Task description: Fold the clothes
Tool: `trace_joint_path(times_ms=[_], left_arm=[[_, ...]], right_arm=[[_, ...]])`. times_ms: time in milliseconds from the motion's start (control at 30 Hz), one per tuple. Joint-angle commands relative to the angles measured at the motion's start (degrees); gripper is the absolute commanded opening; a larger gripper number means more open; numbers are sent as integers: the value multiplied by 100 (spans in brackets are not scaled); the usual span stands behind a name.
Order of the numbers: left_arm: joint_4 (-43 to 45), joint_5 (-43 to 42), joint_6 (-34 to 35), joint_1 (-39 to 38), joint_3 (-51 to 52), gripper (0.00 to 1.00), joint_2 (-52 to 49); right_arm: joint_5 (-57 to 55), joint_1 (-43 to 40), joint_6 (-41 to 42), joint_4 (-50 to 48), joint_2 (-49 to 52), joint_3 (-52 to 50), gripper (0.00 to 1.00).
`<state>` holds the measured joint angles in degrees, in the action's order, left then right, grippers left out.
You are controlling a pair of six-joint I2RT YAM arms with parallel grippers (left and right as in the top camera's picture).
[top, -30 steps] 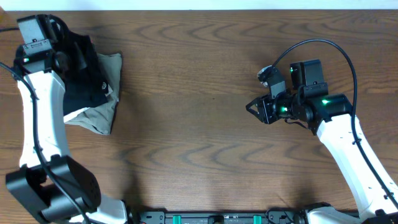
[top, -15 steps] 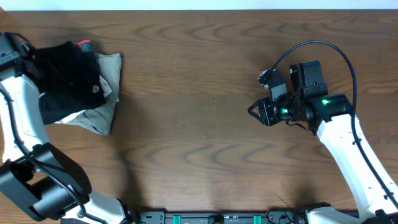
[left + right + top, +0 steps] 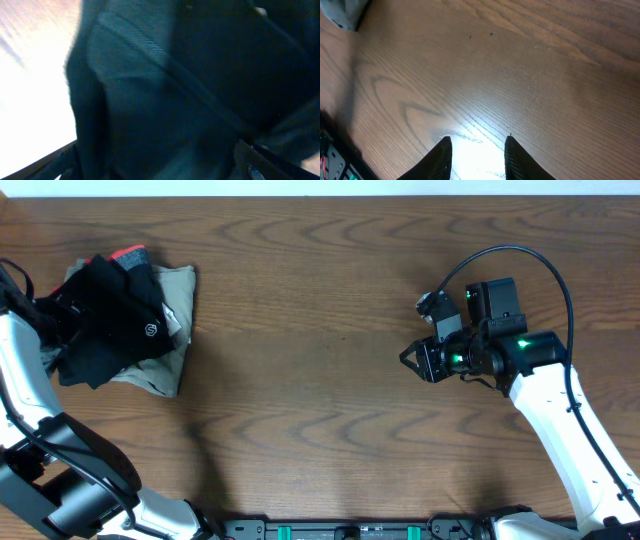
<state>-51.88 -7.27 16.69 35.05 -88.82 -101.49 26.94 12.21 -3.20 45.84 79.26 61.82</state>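
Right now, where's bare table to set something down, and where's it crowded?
Free: the wide bare table between the pile's right edge and the right gripper, front to back. Also the far right corner behind the right arm. Crowded: far left, where the black clothes lie heaped on khaki garments, left arm alongside.

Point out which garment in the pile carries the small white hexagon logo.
The plain black garment lying on top of the pile. The khaki one beneath it and the red-trimmed piece show no logo.

The clothes (image 3: 118, 330) are matt cloth; the table (image 3: 320, 330) smooth, glossy wood.
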Motion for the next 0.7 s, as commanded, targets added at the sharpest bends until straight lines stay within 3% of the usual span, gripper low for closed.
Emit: trace_joint_path(times_ms=[0,333,500,667], left_arm=[[149,-824,-20,2,-144,96,170],[839,-964,87,4,-144,96,1342],[901,-964,584,2,-144,95,1766],[852,-968,1185,2,-98,92,1534]], right_arm=[[-20,-37,-72,31,-61,44,33],[-201,-37,-72,136,-61,42,34],[-260,-37,-72,133,-61,42,34],[-275,-37,-72,136,-61,42,34]])
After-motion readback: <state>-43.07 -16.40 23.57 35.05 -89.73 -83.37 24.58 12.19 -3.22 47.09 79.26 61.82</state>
